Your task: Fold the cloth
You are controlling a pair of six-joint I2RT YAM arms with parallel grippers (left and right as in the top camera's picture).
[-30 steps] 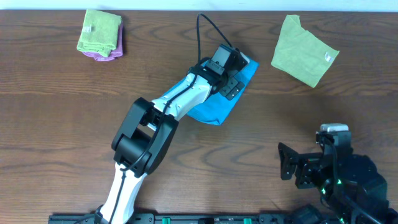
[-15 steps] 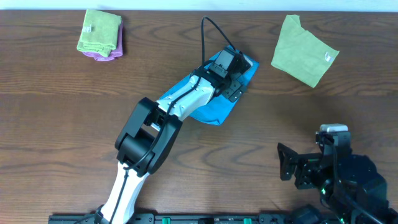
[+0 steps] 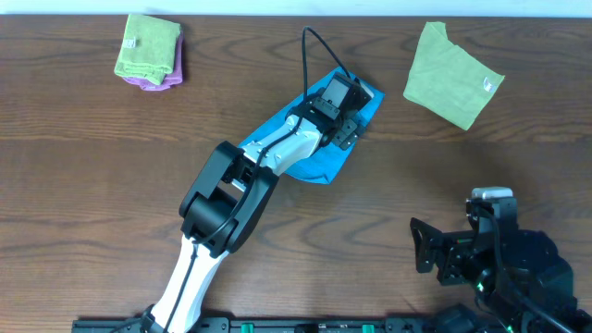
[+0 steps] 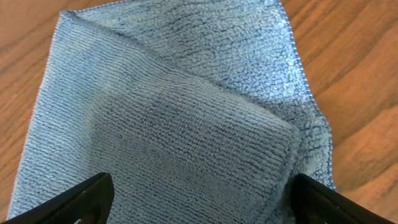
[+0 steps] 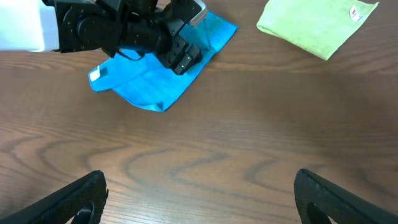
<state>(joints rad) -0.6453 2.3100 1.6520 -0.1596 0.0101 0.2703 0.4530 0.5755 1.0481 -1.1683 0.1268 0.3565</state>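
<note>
The sky-blue cloth (image 3: 326, 163) lies partly folded on the brown table, near the middle toward the back. My left gripper (image 3: 350, 118) hovers low over its far right part, jaws wide open and empty. In the left wrist view the cloth (image 4: 180, 118) fills the frame, with a folded layer lying over the lower one between the open fingers (image 4: 199, 199). The right wrist view shows the cloth (image 5: 155, 81) with a white tag at its left corner. My right gripper (image 5: 199, 199) is open and empty over bare table near the front right.
A lime-green cloth (image 3: 451, 74) lies at the back right. A folded lime-green cloth on a purple one (image 3: 149, 51) sits at the back left. The left arm (image 3: 231, 194) stretches diagonally across the table's middle.
My left gripper has lowered slightly over the cloth, and the arm's elbow moved right. The right arm has barely moved.
</note>
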